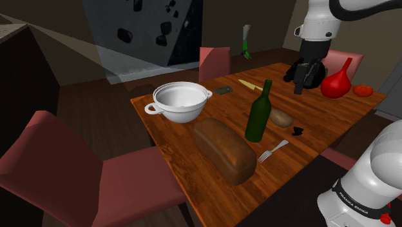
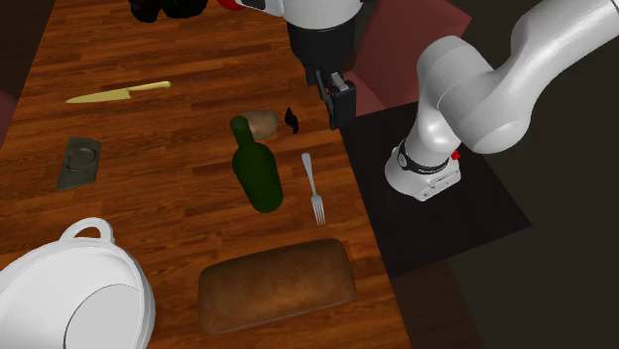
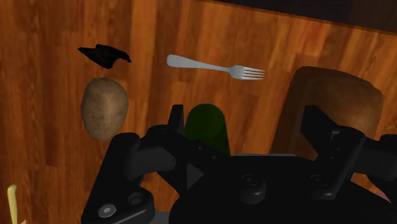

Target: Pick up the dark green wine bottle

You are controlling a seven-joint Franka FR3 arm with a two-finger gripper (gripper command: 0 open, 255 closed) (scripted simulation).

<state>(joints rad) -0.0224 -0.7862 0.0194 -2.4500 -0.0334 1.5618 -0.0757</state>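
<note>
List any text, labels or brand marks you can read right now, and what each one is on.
"FRANKA EMIKA": white letters on the arm's black base band, in the shoulder view.
The same band in the second exterior view: its white marks are too small to read.
The dark green wine bottle: no label or lettering visible.

The bottle [image 1: 259, 113] is dark green and glossy, with a broad round body, sloping shoulders and a slim neck of the same green. It stands upright on its base on the wooden table [image 1: 314, 119]. In the second exterior view the bottle [image 2: 256, 164] stands on the half of the table [image 2: 179, 203] nearer the stand-side long edge, a little in from that edge, about midway along it and well away from every corner. In the wrist view its green body [image 3: 207, 126] shows from above.
</note>
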